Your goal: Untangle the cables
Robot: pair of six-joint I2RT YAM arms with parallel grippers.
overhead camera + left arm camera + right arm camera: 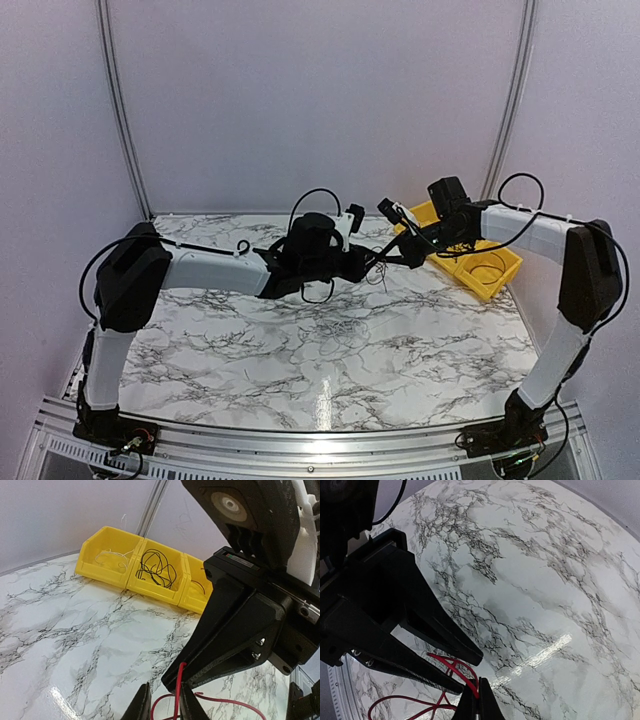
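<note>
A thin red cable (177, 696) runs up between my left gripper's (164, 689) parted fingers into the tip of my right gripper (181, 673). In the right wrist view my right gripper (477, 691) is shut on the red cable (451, 666). Its loose loops trail down left over the marble, and the strand passes between the left gripper's (468, 672) two spread fingers. From above, both grippers, left (368, 264) and right (384, 258), meet tip to tip above the middle back of the table. A black cable coil (157, 570) lies in the middle yellow bin.
A row of three yellow bins (105, 575) stands at the back right of the marble table (300, 370), also seen from above (500, 280). One end bin holds a thin white wire (107, 557), the other a black strand (200, 586). White walls enclose the table.
</note>
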